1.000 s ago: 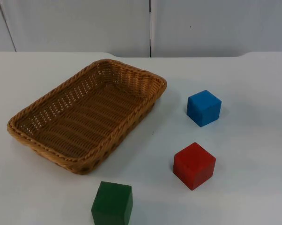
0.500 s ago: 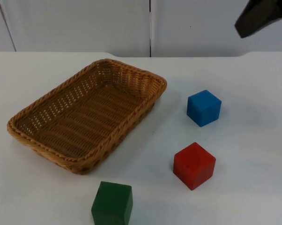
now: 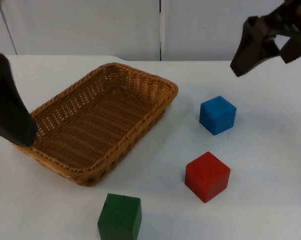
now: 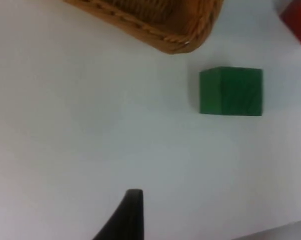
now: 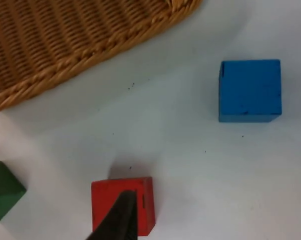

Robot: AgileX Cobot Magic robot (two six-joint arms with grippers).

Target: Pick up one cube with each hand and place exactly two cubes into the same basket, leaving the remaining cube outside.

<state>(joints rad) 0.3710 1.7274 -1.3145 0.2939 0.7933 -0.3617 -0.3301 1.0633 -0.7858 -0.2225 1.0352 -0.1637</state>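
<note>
A woven wicker basket (image 3: 166,89) lies on the white table, left of centre, with nothing in it. The blue cube (image 3: 218,115) sits to its right, the red cube (image 3: 207,176) nearer the front, and the green cube (image 3: 119,217) at the front edge. My left gripper (image 3: 18,127) hangs over the basket's left end as a dark blur. My right gripper (image 3: 263,61) is open, high above and behind the blue cube. The left wrist view has the green cube (image 4: 231,91) and the basket's rim (image 4: 170,42). The right wrist view has the blue cube (image 5: 250,90), the red cube (image 5: 140,200) and the basket (image 5: 65,40).
A grey partition wall (image 3: 160,25) closes the table at the back. A corner of the red cube (image 4: 298,17) is in the left wrist view, and an edge of the green cube (image 5: 3,197) is in the right wrist view.
Both arms have come into the top view: the left one down over the basket's left end, the right one lower and leftward toward the blue cube. The cubes and basket have not moved.
</note>
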